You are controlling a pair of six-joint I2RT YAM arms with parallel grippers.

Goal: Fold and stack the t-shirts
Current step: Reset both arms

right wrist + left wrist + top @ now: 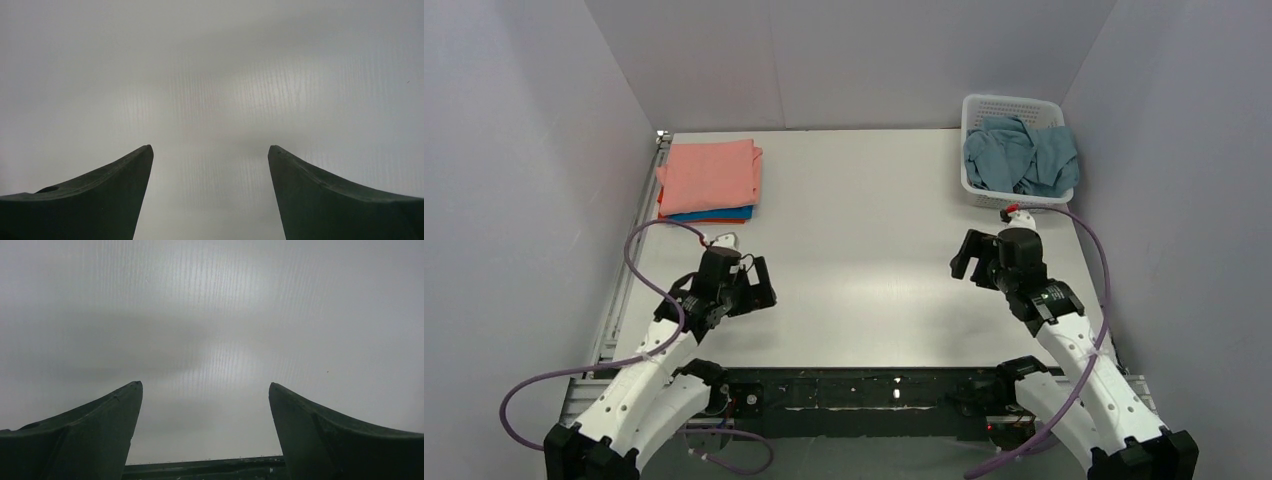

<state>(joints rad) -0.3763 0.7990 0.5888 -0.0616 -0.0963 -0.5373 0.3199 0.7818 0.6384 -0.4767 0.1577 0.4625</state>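
Observation:
A folded salmon-pink t-shirt (711, 174) lies on top of a stack at the table's far left. A bright blue t-shirt (714, 213) and a thin orange edge (709, 220) show beneath it. A crumpled dusty grey-blue t-shirt (1022, 156) fills the basket at the far right. My left gripper (759, 288) is open and empty over bare table, well in front of the stack; it also shows in the left wrist view (205, 386). My right gripper (969, 257) is open and empty, in front of the basket; it also shows in the right wrist view (210, 147).
The white perforated basket (972, 118) stands at the far right corner. Grey walls close in the table on three sides. A metal rail (629, 240) runs along the left edge. Purple cables loop beside both arms.

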